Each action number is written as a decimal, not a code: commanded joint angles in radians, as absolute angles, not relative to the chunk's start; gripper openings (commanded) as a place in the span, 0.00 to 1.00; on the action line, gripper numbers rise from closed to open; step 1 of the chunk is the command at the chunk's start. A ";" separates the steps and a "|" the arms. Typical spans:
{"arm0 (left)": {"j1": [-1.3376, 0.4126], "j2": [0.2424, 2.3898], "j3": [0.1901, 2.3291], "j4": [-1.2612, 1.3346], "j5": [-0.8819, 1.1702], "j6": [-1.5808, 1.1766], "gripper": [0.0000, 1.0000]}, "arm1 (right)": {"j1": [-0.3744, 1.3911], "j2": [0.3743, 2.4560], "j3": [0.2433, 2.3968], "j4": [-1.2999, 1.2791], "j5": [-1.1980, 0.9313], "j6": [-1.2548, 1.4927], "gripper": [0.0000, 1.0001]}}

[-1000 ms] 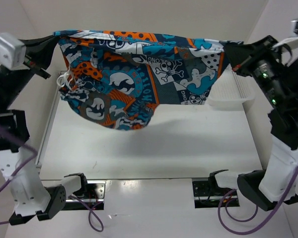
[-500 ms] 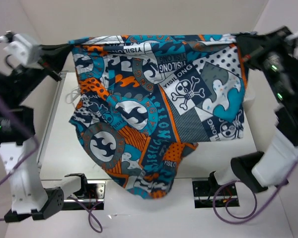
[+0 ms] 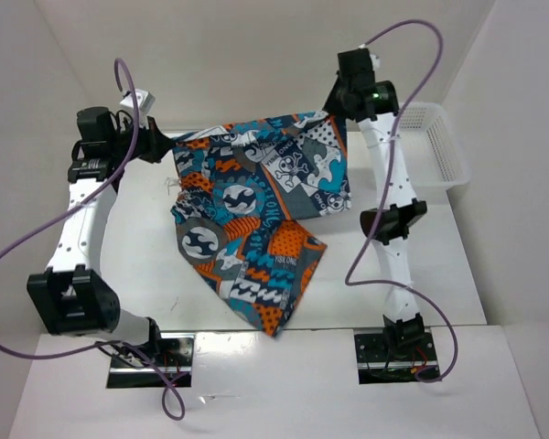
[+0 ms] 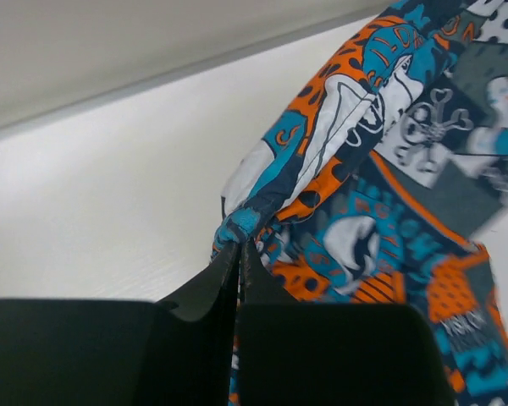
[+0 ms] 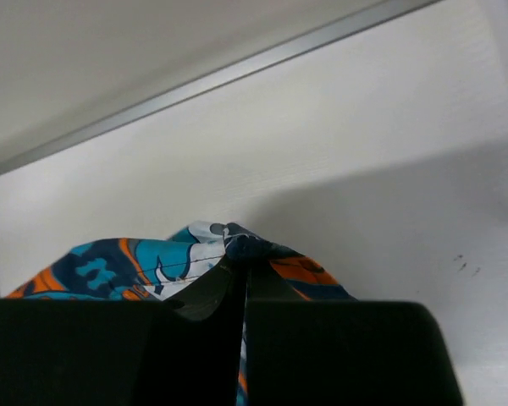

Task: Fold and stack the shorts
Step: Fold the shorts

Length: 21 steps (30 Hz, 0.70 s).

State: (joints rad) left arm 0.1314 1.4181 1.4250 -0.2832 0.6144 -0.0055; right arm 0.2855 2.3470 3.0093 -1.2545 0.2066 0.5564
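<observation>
The shorts (image 3: 256, 215), in a teal, orange, white and dark-grey print, are stretched between both arms at the far side of the table, and their lower part trails over the table toward the near edge. My left gripper (image 3: 165, 146) is shut on the left top corner of the shorts (image 4: 322, 194). My right gripper (image 3: 334, 112) is shut on the right top corner of the shorts (image 5: 152, 262). In each wrist view a bunch of cloth sticks out past the closed fingertips.
A white mesh basket (image 3: 435, 146) stands at the far right of the table (image 3: 412, 274), just right of the right arm. The back wall rises close behind both grippers.
Both arms have moved toward each other and come down, carrying the shorts with them. The cloth hung in the air and now partly lies on the table.
</observation>
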 commanded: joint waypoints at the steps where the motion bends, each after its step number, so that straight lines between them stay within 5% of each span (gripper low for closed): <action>1: 0.156 1.463 1.420 -0.160 0.612 0.000 0.00 | 0.295 2.417 3.131 -1.255 0.233 0.554 0.00; 15: 0.216 1.658 1.470 -0.095 0.681 0.000 0.00 | 0.337 2.500 3.131 -1.296 0.212 0.563 0.00; 21: 0.235 1.658 1.508 -0.179 0.704 0.000 0.00 | 0.503 2.326 2.893 -1.296 0.290 0.563 0.00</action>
State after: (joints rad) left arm 0.2214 1.6611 1.4475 -0.1852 0.6529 -0.0063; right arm 0.3943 2.4538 2.9490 -1.2732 0.2409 0.5613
